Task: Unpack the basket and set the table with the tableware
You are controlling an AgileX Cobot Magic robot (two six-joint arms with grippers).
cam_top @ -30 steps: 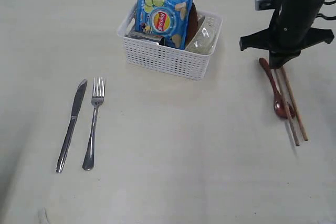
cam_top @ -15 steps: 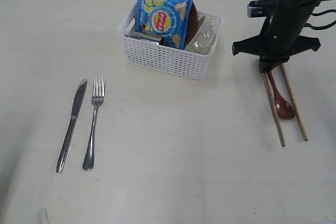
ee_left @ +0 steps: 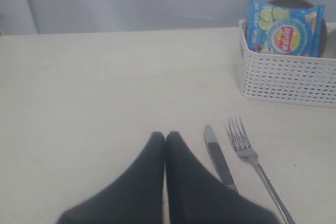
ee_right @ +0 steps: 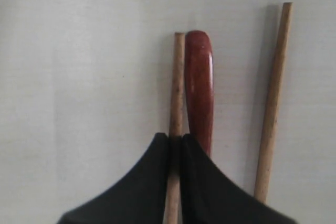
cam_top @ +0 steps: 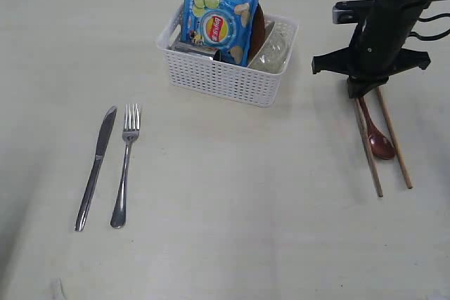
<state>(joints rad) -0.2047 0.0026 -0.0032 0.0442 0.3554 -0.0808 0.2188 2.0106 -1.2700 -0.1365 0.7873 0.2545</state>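
Note:
The white basket (cam_top: pixel 223 79) stands at the back of the cream table (cam_top: pixel 232 194) and holds a blue chip bag (cam_top: pixel 219 22), a brown plate (cam_top: pixel 256 19), a steel cup (cam_top: pixel 191 48) and a pale bowl (cam_top: pixel 271 50). A steel knife (cam_top: pixel 95 166) and fork (cam_top: pixel 124 166) lie side by side at the left. On the right, a reddish wooden spoon (cam_top: pixel 376 135) lies between two chopsticks. My right gripper (ee_right: pixel 175 139) is shut on the left chopstick (ee_right: pixel 177 87) at its far end; the other chopstick (ee_right: pixel 273 103) lies free. My left gripper (ee_left: pixel 165 136) is shut and empty, well short of the knife (ee_left: pixel 218 158).
The basket (ee_left: pixel 283 80) sits beyond the fork (ee_left: pixel 247 148) in the left wrist view. A grey curtain backs the table's far edge. The right arm (cam_top: pixel 383 26) stands right of the basket.
The chopstick in my right gripper has shifted from the spoon's right side to its left, so the spoon now lies between the two. The right arm moved slightly left.

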